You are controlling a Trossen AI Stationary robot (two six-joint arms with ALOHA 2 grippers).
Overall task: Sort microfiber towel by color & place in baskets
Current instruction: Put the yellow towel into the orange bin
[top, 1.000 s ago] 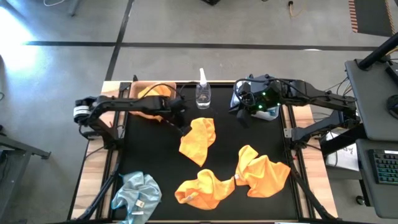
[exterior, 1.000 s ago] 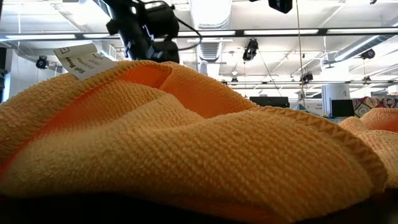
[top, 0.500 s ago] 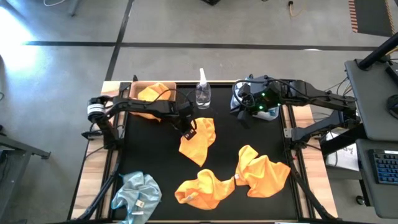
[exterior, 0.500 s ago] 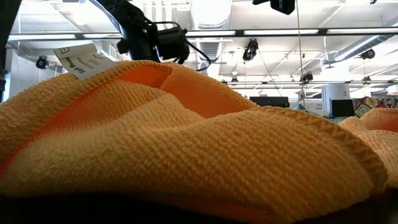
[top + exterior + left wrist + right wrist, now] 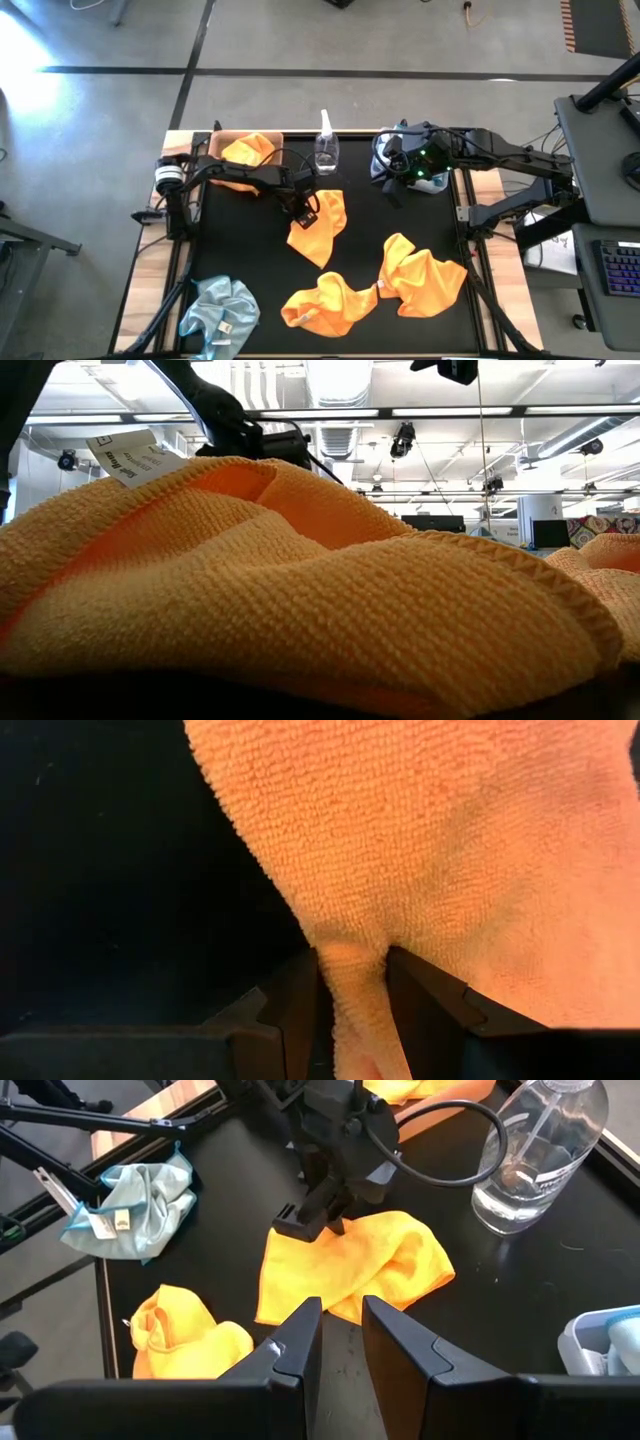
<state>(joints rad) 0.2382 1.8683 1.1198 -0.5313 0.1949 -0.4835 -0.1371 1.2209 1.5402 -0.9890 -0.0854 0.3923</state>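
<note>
The left gripper [image 5: 305, 211] was found at the edge of an orange towel [image 5: 322, 225] near the centre of the black worktop [image 5: 250, 250], its fingers [image 5: 290, 1010] pinched on a fold of that cloth. The right gripper [image 5: 340, 1345] was held above the blue basket [image 5: 432, 181], its fingers set narrowly apart with nothing between them. Two further orange towels [image 5: 375, 285] and a pale blue towel [image 5: 220, 312] were noted on the worktop. One orange cloth was seen in the tan basket [image 5: 215, 140]. White tags [image 5: 130, 457] carried print too small to be read, as did the spray bottle [image 5: 326, 148] label.
</note>
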